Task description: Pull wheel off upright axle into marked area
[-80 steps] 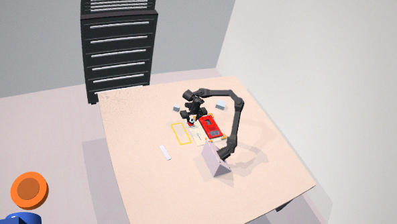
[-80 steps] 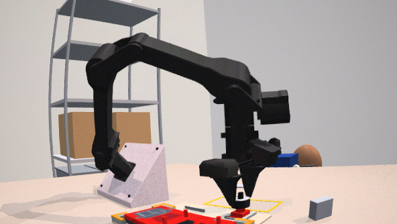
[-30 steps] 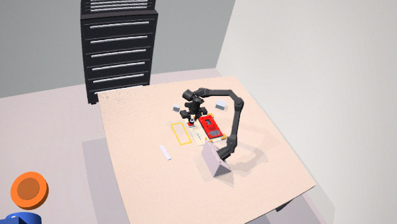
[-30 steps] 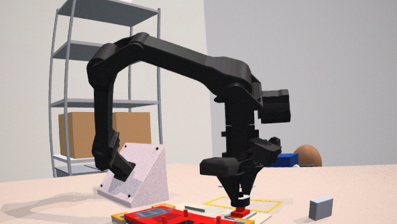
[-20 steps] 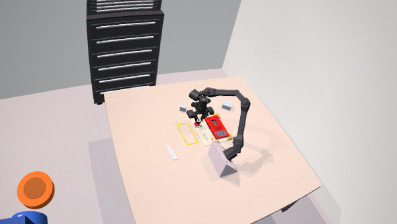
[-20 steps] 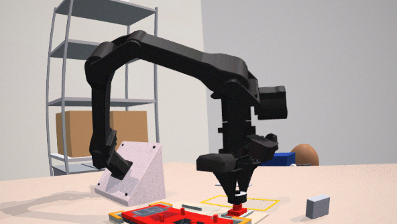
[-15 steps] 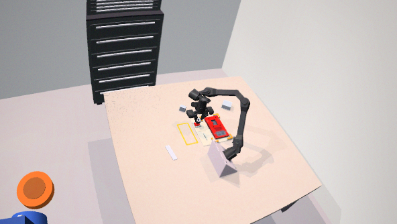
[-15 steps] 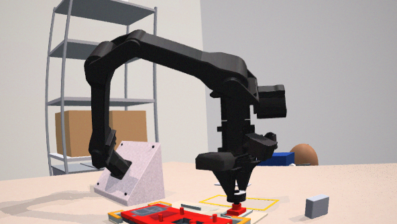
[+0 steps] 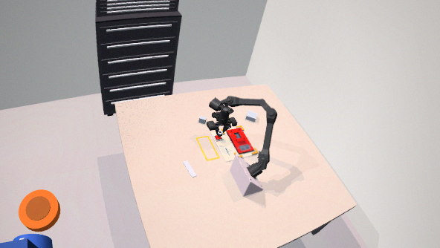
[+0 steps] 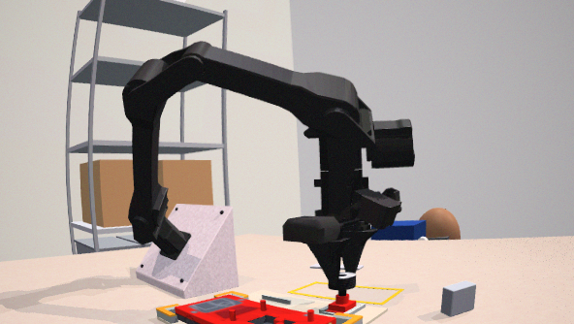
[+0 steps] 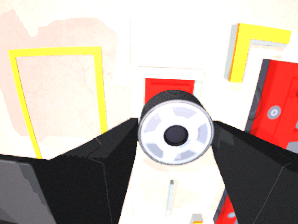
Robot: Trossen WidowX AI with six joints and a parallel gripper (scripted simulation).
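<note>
Claw: your claw (image 11: 176, 137) is closed on the wheel (image 11: 176, 135), one finger pressing each side of the rim, pointing straight down from above.
Wheel: it sits between the fingertips just above the red base (image 10: 342, 303). You see it in the exterior view as a dark band (image 10: 345, 276) with the short red axle (image 10: 342, 294) under it. Whether the axle tip is clear of the hub, you cannot tell.
Handling: judge it as small, stiff and light, with a dark tyre band around a pale hub, so a firm pinch should not deform it.
Hold: keep your grip across the tyre band, on opposite sides of the centre hole, as it stands now.
Slip risk: the rim is round and smooth, so an off-centre pinch could let it roll out sideways.
Lift: pull straight up along the axle; a tilt could bind the hub.
Marked area: the yellow outline (image 11: 59, 96) lies on the bench (image 9: 178, 208) just beside the red base.
</note>
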